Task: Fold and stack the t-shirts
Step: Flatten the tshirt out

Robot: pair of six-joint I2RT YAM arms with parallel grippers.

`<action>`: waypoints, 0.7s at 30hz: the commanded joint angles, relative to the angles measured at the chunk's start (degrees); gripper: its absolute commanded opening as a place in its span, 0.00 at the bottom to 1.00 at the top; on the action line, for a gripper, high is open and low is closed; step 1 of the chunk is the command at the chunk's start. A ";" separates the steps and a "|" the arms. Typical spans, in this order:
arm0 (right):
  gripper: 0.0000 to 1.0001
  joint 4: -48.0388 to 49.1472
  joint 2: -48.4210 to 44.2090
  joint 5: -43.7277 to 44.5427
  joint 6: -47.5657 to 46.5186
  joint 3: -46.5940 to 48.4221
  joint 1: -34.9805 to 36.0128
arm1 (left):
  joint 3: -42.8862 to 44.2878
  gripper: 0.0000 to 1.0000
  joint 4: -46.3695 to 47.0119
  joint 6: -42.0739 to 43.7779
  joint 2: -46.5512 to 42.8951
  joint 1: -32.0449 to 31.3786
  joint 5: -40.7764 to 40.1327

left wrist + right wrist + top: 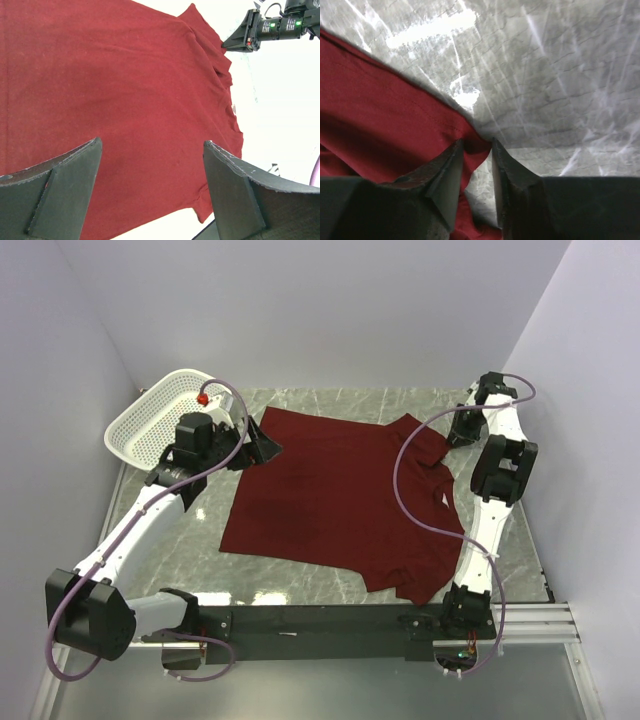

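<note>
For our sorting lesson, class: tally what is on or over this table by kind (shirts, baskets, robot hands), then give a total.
T-shirt: 1
Basket: 1
Hands: 2 (left hand, right hand)
Total: 4

1. Left wrist view: t-shirt [125, 90] cut off at nine and twelve o'clock.
2. Top view: left hand [268, 448] hides part of its nine-o'clock edge.
3. Neck label [232, 107] — too small to read.

Maroon t-shirt [330, 500], grey marbled table [300, 585]
</note>
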 commanded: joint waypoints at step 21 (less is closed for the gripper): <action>0.00 10.99 -7.41 -0.63 -2.08 -5.18 0.37 | 9.44 0.89 4.08 6.24 14.28 0.80 -0.31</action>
